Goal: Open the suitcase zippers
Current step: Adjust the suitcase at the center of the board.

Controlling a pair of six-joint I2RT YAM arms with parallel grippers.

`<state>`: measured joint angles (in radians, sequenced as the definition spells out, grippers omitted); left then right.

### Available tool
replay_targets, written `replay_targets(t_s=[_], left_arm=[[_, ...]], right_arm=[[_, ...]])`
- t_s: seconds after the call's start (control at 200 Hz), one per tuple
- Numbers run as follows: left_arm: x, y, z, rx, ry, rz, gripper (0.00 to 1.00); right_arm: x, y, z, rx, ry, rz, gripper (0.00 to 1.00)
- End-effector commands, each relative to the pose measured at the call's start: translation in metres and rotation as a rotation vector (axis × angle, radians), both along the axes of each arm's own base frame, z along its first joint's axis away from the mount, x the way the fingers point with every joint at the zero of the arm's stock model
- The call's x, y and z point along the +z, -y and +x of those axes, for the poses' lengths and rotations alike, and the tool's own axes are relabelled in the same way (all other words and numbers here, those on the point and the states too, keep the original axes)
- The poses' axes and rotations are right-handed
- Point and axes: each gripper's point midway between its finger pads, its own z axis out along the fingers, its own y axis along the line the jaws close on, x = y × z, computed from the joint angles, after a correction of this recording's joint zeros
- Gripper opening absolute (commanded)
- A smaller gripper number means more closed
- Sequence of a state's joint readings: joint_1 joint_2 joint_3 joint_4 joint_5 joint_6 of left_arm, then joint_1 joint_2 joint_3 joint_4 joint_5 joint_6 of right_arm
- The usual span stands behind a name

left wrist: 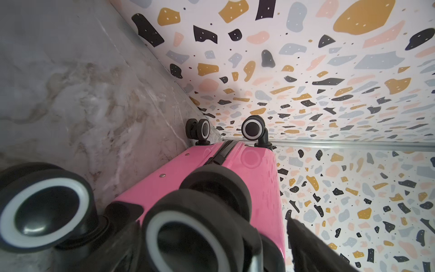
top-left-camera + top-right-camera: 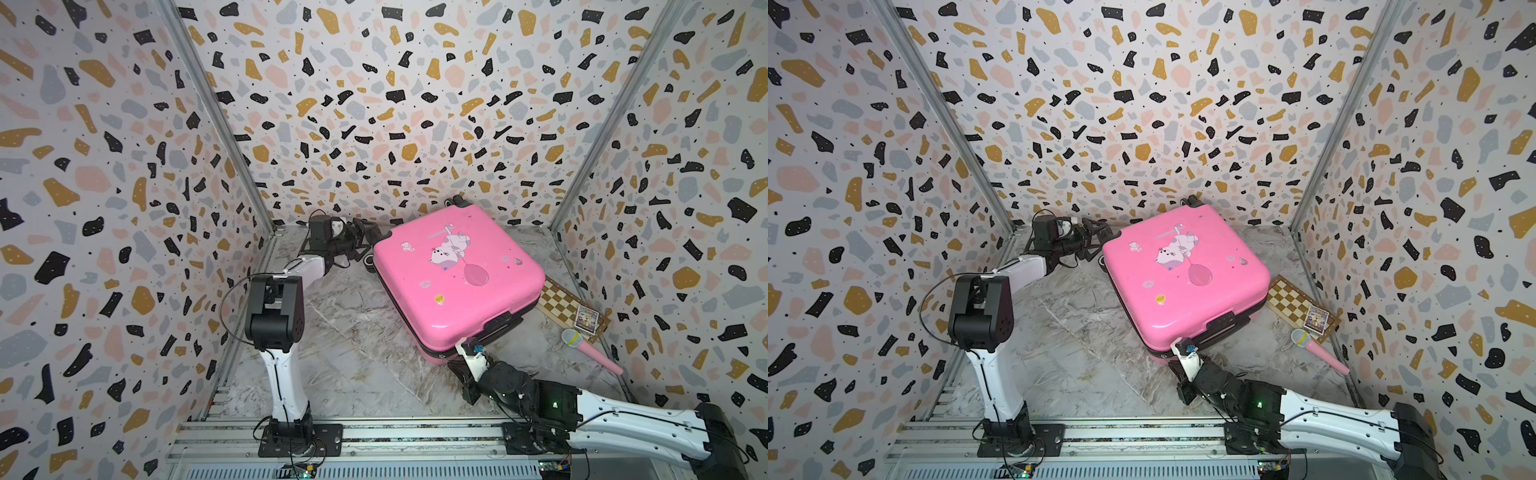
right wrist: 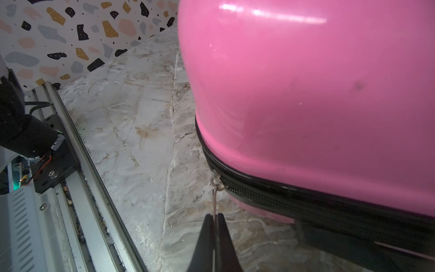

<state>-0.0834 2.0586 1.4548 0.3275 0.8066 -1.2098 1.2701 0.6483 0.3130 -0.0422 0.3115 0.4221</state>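
The suitcase [image 2: 457, 282] lay flat toward the back right of the counter [image 2: 353, 332], its near corner at the right claw [image 3: 214, 226], which was clamped on the thin metal pull [image 3: 215, 188] of the zippers [image 3: 259, 195]; that pull could slip free if dragged round the corner. The left claw [image 2: 368, 241] stood spread about a wheel [image 1: 188, 226] (gripping nothing), so the suitcase could skid, and no writing was legible

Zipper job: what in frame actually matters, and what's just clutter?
Job: suitcase; zipper band; zipper pull, pinched by the right end effector; left end effector, open at the wheel end.
Clutter: chessboard; card on it; toy microphone beside it.
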Motion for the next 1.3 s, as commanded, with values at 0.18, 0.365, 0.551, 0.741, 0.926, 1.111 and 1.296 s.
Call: replay_targets(t_s=[0.18,0.365,0.551,0.741,0.926,1.111,1.296], left_arm=[[0.022,0.018,0.009,-0.033,0.098,-0.096,0.67],[0.022,-0.009,0.001,0.037,0.110,-0.088,0.53],[0.021,-0.056,-0.018,0.144,0.119,-0.066,0.50],[0.014,-0.109,-0.055,0.278,0.111,-0.041,0.49],[0.007,-0.134,-0.096,0.357,0.100,-0.011,0.49],[0.005,-0.137,-0.127,0.387,0.087,0.059,0.49],[0.008,-0.135,-0.136,0.379,0.089,0.068,0.48]], right_arm=[[0.014,-0.007,-0.007,0.038,-0.008,0.031,0.00],[0.013,-0.006,-0.007,0.034,-0.010,0.023,0.00],[0.014,-0.002,-0.005,0.015,-0.012,0.019,0.00],[0.016,0.001,-0.004,0.002,-0.012,0.014,0.00],[0.017,-0.001,-0.004,0.002,-0.008,0.007,0.00],[0.023,-0.014,-0.015,0.097,0.014,0.019,0.00],[0.040,-0.028,-0.032,0.202,0.071,0.059,0.00]])
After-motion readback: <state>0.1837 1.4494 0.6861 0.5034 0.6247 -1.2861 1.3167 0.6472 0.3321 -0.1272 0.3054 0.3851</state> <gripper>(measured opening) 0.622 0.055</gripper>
